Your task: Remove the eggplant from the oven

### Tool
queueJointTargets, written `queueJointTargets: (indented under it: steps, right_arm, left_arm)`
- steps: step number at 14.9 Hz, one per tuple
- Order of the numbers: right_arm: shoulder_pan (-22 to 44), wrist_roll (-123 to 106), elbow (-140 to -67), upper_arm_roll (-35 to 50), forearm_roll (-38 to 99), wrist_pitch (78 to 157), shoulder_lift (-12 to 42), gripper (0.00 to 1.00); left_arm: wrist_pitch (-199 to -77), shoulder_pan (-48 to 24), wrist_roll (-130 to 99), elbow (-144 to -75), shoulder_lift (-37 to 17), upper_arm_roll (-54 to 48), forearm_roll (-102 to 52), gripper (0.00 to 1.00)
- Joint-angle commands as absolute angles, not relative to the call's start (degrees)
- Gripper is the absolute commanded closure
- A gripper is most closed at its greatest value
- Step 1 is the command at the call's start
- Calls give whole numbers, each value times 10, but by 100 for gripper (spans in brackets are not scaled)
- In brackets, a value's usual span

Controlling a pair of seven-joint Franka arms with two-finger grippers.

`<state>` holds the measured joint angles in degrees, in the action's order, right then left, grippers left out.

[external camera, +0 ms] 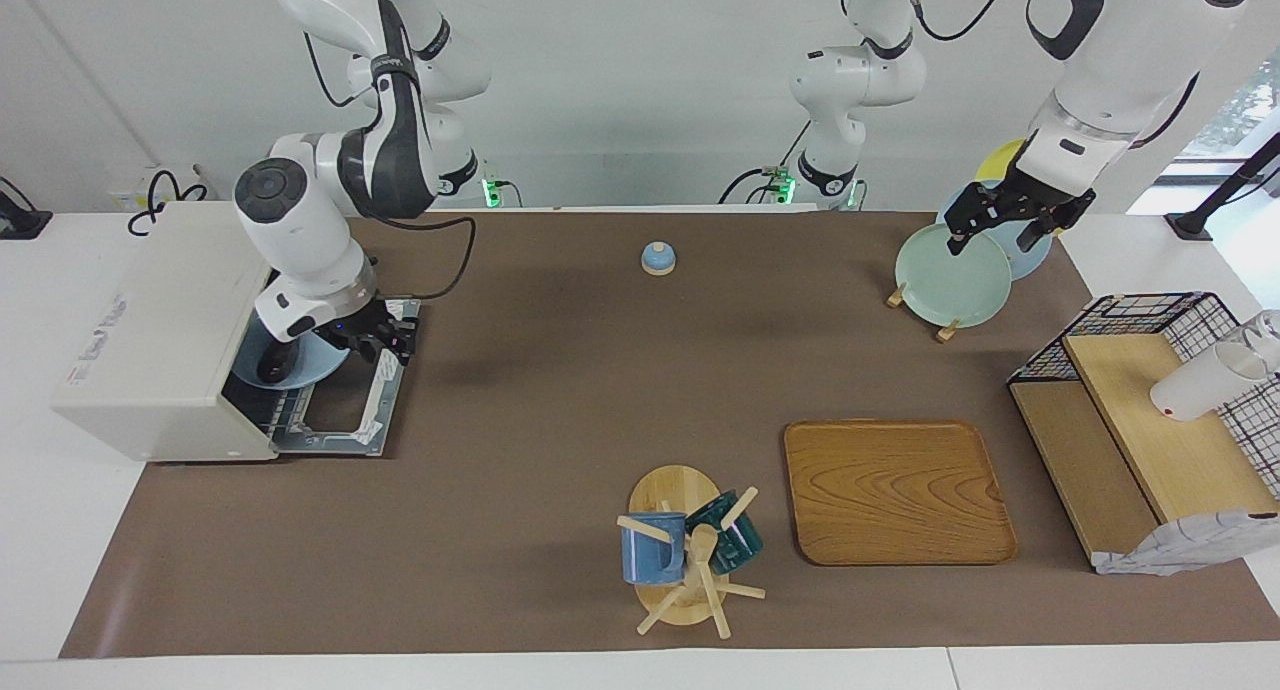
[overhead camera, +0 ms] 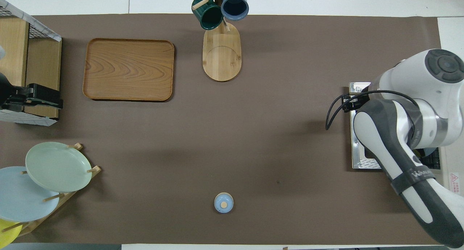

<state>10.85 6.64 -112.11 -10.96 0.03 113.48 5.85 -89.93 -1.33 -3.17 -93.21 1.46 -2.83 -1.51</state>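
While the oven (external camera: 150, 330) stands at the right arm's end of the counter (external camera: 560, 410) with its drop-down door (external camera: 345, 410) lying open and flat, the right gripper (external camera: 385, 342) hangs just over that door's outer edge, out from the mouth of the oven. Its fingers are half open; nothing is seen between them. Just beside this gripper, inside the oven, a light blue plate (external camera: 285, 360) rests on the wire rack (external camera: 285, 410), and the dark eggplant (external camera: 275, 373) lies on that plate, mostly hidden by the arm's wrist. In the overhead view the right arm covers the oven's opening, so only the door's metal frame (overhead camera: 357, 159) shows beneath it. The left gripper (external camera: 1005, 220) waits well apart from all this, at the left arm's end, held by the wooden shelf, near the plate rack (external camera: 918, 310), its fingers spread with nothing in them.
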Motion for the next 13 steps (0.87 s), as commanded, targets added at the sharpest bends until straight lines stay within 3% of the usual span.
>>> queueJointTargets:
  steps: [1,8,9,10,11,13]
  right_arm:
    - [100,69,-1146,-128,-27,1135,43,46]
    - [88,28,-1254,-143,-28,1246,11,53]
    - [88,28,-1259,-143,-28,1247,10,59]
    - [88,26,-1259,-143,-28,1251,9,82]
    - [88,23,-1259,-143,-28,1251,9,100]
    - [97,14,-1254,-144,-43,1238,10,100]
  left_arm:
    - [-895,-12,-33,-935,24,-29,-6,0]
    - [-895,-12,-33,-935,24,-29,-6,0]
    - [-895,-12,-33,-935,24,-29,-6,0]
    - [-895,-12,-33,-935,24,-29,-6,0]
    - [-895,-12,-33,-935,24,-29,-6,0]
    - [-895,-12,-33,-935,24,-29,-6,0]
